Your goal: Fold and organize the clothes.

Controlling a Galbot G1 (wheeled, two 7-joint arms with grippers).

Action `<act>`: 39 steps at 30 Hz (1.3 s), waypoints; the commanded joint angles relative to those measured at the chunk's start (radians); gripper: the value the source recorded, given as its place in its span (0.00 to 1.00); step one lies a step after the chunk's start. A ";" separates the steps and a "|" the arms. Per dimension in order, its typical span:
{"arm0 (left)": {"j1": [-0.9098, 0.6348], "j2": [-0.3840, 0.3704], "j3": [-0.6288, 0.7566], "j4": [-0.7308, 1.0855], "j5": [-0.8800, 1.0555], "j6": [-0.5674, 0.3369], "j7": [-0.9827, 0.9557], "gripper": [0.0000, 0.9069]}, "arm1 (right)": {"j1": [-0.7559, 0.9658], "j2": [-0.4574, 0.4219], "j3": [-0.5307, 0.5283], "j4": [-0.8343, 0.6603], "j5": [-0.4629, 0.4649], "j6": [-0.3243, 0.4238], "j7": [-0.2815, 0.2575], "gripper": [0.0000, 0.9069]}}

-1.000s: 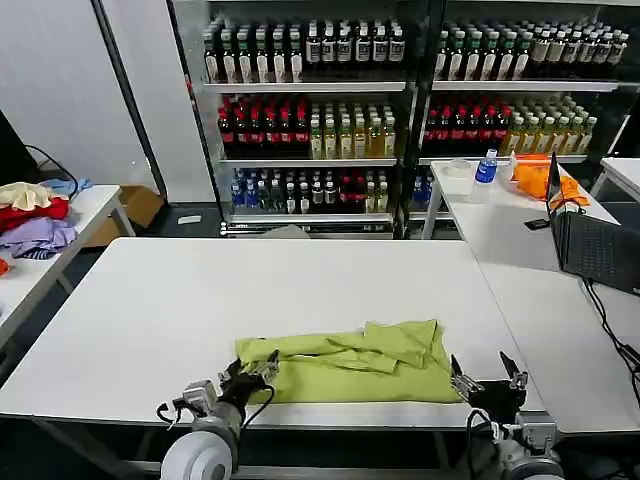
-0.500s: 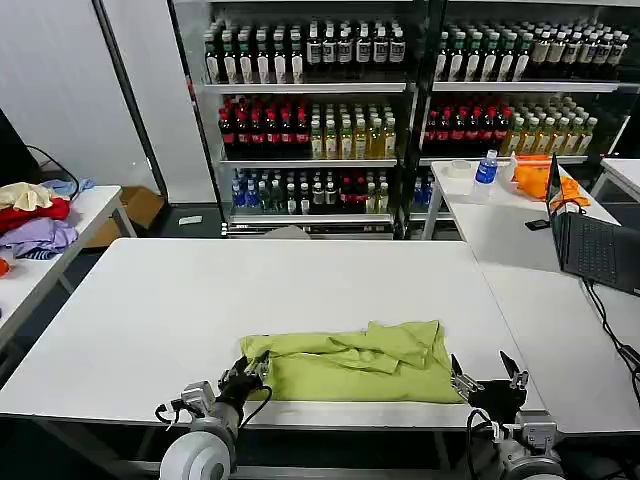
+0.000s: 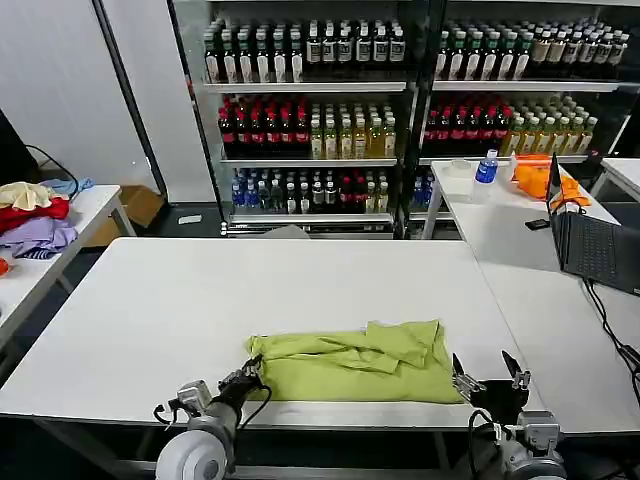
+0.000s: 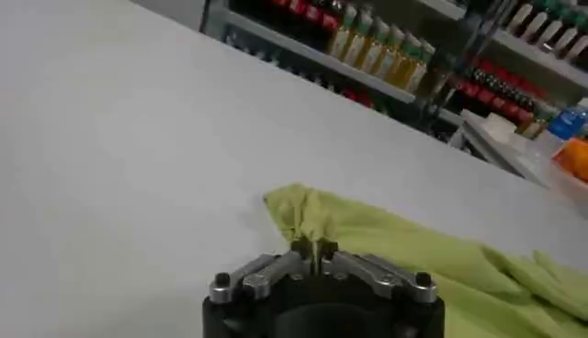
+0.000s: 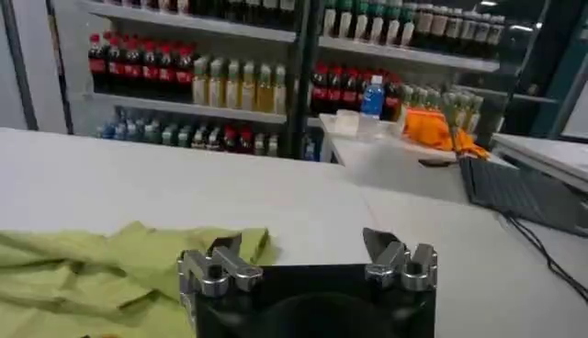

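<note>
1. Where the white table (image 3: 160,320) meets its near edge at about 7 o'clock in the head view, the left gripper (image 3: 248,374) sits low, its fingers pinched narrow on the left end of the T-shirt (image 3: 355,362).
2. In the left wrist view, the same left gripper (image 4: 315,253) has its two fingers closed together on a raised fold of the lime T-shirt (image 4: 413,253), which is lifted slightly off the tabletop there.
3. The T-shirt lies crumpled and roughly folded lengthwise near the table's front edge, at about 6 o'clock in the head view, with wrinkles bunched toward its right end.
4. Just beside the shirt's right end, at about 5 o'clock, the right gripper (image 3: 487,377) hovers above the table edge with its fingers spread wide and nothing between them.
5. In the right wrist view, the right gripper (image 5: 306,253) stands open, the T-shirt (image 5: 110,266) lying beside one finger.
</note>
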 commanded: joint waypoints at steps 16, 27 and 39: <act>-0.110 0.374 -0.421 0.022 -0.243 0.063 0.037 0.02 | -0.003 -0.009 -0.002 0.017 0.008 0.000 0.000 1.00; -0.055 0.335 -0.359 -0.214 -0.212 0.083 0.019 0.02 | -0.023 -0.005 -0.011 0.025 0.005 0.005 -0.002 1.00; -0.148 0.129 -0.082 -0.165 -0.259 0.085 -0.017 0.02 | -0.053 -0.011 -0.002 0.025 0.000 0.015 -0.007 1.00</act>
